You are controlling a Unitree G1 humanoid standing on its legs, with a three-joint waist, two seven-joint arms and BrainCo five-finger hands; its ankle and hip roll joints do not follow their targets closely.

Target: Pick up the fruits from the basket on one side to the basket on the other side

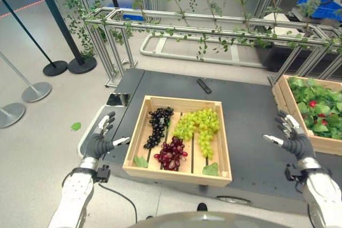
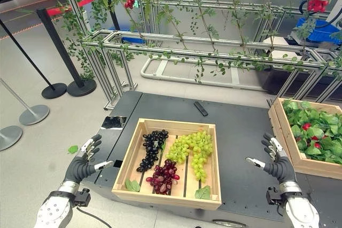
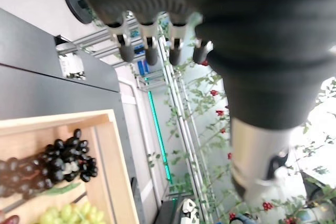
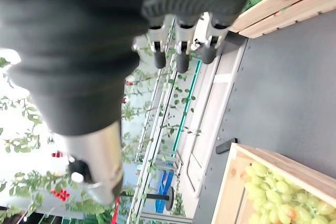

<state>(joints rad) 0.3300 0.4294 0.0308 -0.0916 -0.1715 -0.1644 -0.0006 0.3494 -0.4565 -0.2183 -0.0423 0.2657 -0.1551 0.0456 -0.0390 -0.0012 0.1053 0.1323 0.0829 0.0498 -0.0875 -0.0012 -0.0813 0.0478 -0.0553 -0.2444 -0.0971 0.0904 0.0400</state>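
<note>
A wooden crate [image 1: 136, 132] sits in the middle of the dark table and holds a black grape bunch [image 1: 158, 124], a green grape bunch [image 1: 200, 125] and a red grape bunch [image 1: 171, 154], plus a few leaves. A second wooden crate [image 1: 282, 100] at the right edge is filled with green leaves and small red fruits [image 1: 313, 103]. My left hand [image 1: 100, 141] hovers open just left of the middle crate, holding nothing. My right hand [image 1: 293, 136] hovers open between the two crates, close to the right one, also holding nothing.
A small black remote [image 1: 203, 85] lies on the table [image 1: 251, 116] behind the middle crate. A metal frame [image 1: 214, 25] with vines stands beyond the table. Stanchion posts [image 1: 56, 68] stand on the floor at the left. A green leaf [image 1: 76, 126] lies on the floor.
</note>
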